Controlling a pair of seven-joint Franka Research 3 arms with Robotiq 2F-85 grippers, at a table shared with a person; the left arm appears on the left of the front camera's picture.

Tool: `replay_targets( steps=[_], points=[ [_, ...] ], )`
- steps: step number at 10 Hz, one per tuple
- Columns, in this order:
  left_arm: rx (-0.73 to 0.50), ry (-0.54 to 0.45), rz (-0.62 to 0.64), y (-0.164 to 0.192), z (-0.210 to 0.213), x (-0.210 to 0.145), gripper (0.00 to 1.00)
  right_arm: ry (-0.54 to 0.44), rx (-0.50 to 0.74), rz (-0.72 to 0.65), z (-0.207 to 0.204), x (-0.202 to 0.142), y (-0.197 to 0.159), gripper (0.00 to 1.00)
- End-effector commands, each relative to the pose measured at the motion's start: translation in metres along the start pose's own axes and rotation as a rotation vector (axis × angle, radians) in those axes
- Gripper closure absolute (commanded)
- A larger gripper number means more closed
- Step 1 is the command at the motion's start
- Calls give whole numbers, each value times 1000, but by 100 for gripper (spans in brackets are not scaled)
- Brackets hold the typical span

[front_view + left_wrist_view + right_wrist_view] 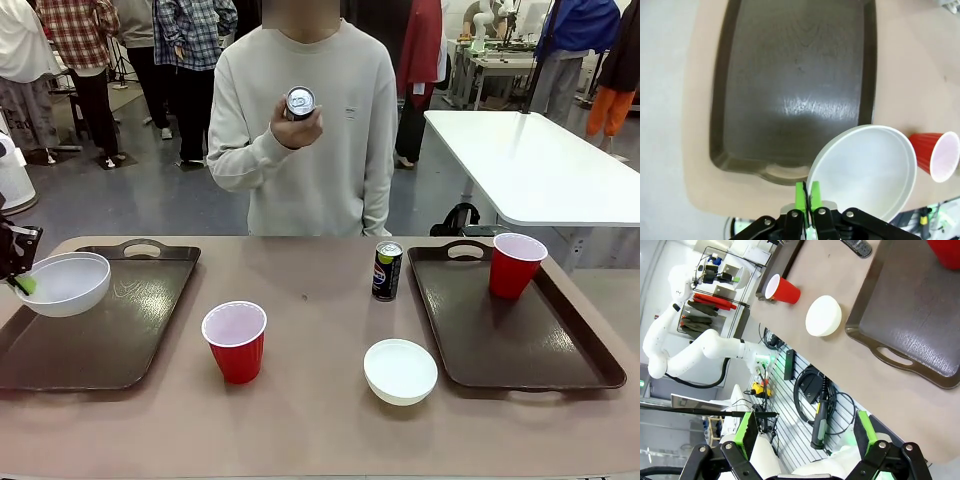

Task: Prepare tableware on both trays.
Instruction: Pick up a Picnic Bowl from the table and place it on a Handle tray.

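Note:
My left gripper (20, 281) is shut on the rim of a white bowl (62, 283), holding it just above the left tray (120, 330). In the left wrist view the green pads (801, 194) pinch the bowl (870, 170) at its edge over the tray's (795, 75) near end. A red cup (236, 340), a second white bowl (400, 371) and a dark can (387, 270) stand on the table between the trays. Another red cup (516, 265) stands on the right tray (530, 340). The person holds a can (300, 102) at chest height. My right gripper (805, 429) hangs open and empty, off the table's near edge by the right tray (920, 315).
A white table (540, 160) stands behind the person at the back right. Below the table's near edge, the right wrist view shows cables (820, 405) on a slatted panel.

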State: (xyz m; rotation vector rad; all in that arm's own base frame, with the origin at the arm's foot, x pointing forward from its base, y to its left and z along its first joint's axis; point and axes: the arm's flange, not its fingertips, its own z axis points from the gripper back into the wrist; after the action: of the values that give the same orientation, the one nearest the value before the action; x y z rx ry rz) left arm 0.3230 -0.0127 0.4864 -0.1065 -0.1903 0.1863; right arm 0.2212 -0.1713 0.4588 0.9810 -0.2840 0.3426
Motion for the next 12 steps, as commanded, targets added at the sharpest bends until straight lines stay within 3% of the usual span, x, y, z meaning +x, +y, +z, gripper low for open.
replay_targets(
  steps=[1,4,7,8,9,10,12],
  points=[
    [29,-38,5,-21,-14,19,96,-5,8,-2,0,1,0,0],
    [121,-98,-12,-68,-36,52,96,-5,8,-2,0,1,0,0],
    [204,-8,-12,-77,-48,65,96,-5,8,-2,0,1,0,0],
    [204,73,-29,-69,-44,58,96,-5,8,-2,0,1,0,0],
    [200,127,-103,-41,-19,23,96,-5,8,-2,0,1,0,0],
    [222,97,-159,-17,1,-13,96,-5,8,-2,0,1,0,0],
    [261,124,-145,-15,-8,-17,96,-5,8,-2,0,1,0,0]
  ],
)
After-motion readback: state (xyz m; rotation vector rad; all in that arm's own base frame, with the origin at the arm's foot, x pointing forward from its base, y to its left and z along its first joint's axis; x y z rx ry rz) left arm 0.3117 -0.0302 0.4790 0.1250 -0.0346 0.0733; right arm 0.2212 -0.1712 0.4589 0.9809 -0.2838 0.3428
